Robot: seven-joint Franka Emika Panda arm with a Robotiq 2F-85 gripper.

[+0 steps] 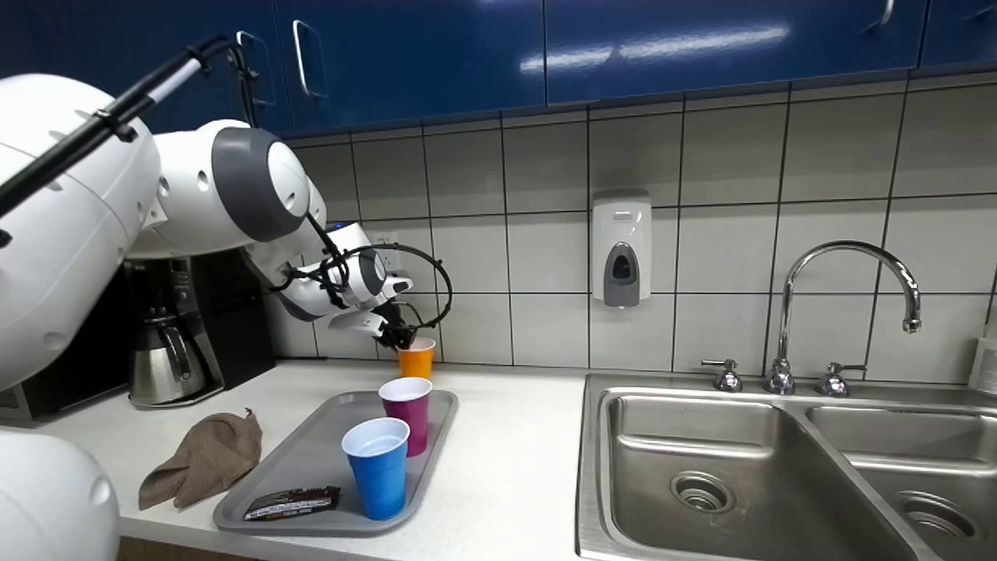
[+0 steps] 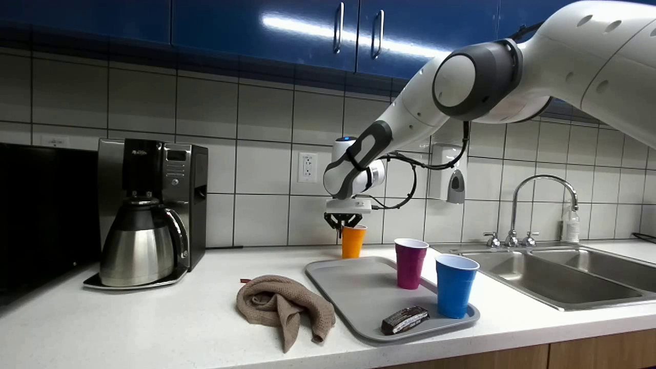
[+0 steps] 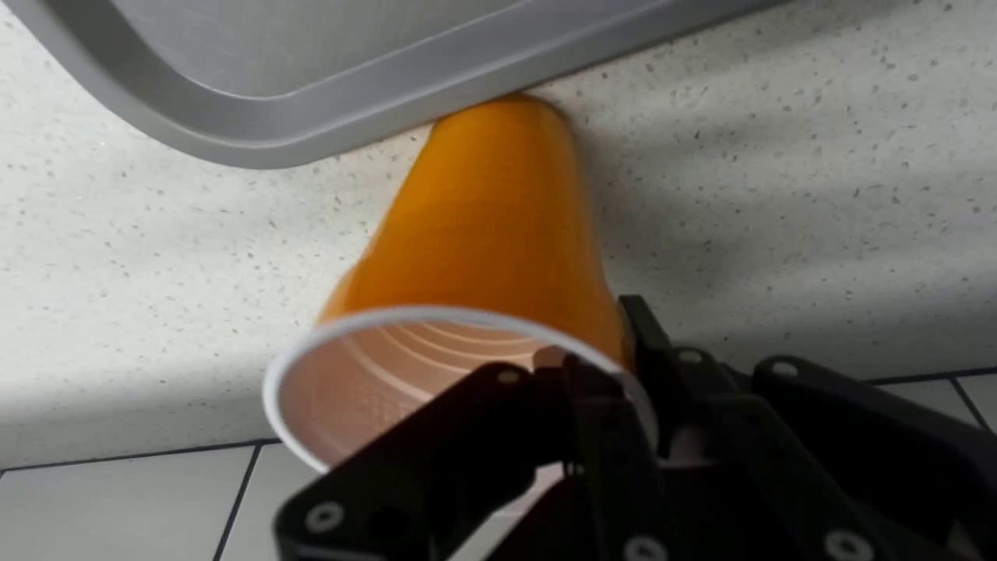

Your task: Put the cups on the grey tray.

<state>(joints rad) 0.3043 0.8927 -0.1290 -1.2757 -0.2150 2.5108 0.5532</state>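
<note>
Only the wrist view, at lower right, shows how the jaws pinch the orange cup: one inside.

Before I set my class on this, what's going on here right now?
The robot's gripper pinches the orange cup by its rim, one finger inside and one outside. That cup is off the grey tray, close beside its edge; it touches the counter. The magenta cup and blue cup already stand on the tray; a wrapped bar lies there too.
</note>
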